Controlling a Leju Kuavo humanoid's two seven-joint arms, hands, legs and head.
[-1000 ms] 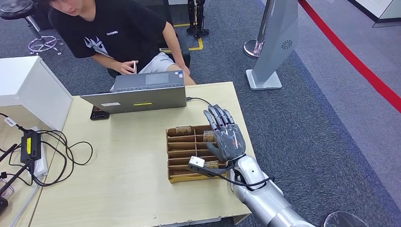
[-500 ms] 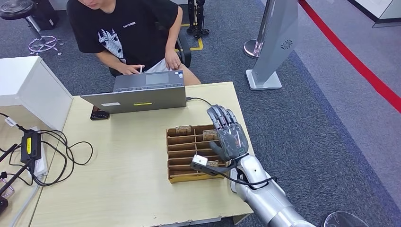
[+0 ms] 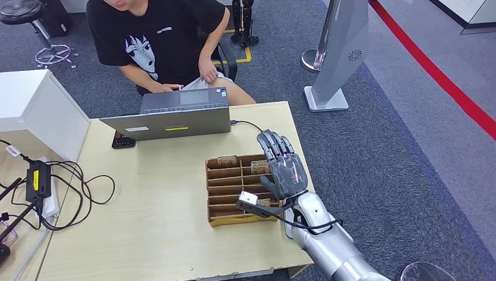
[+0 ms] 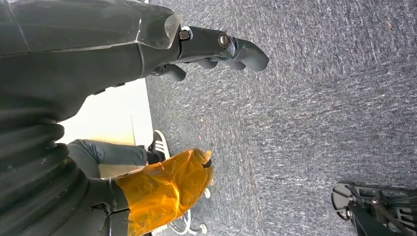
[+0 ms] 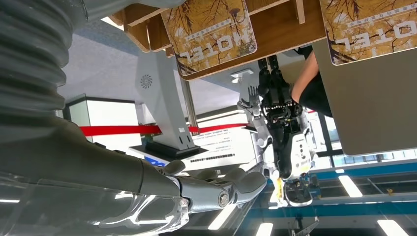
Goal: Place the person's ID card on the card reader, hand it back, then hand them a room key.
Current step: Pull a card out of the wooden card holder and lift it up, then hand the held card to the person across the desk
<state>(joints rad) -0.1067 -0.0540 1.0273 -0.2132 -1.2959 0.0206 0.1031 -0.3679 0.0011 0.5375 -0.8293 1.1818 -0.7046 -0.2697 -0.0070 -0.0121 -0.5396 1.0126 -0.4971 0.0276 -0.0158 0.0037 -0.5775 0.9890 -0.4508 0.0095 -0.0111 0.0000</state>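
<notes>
Room key cards (image 3: 227, 160) stand upright in the slots of a brown cardboard organizer (image 3: 225, 190) on the desk (image 3: 158, 199). In the right wrist view, each card (image 5: 211, 29) has a golden leaf pattern and the word "HOTEL".

Your right arm (image 3: 327, 240) reaches in from the lower right of the head view, silver forearm angled up and forward, with a black cable looped round the wrist. Your right hand (image 3: 282, 170) is held flat and open, back of the hand facing up, fingers (image 3: 272, 143) stretched forward and a little apart, holding nothing (the thumb sits out to the side, lower than the rest). In the right wrist view the same hand (image 5: 216, 189) shows its fingers extended and only slightly bent. Your left hand (image 4: 216, 49) hangs downward, its dark fingers loosely bent and apart, with nothing in them.
</notes>
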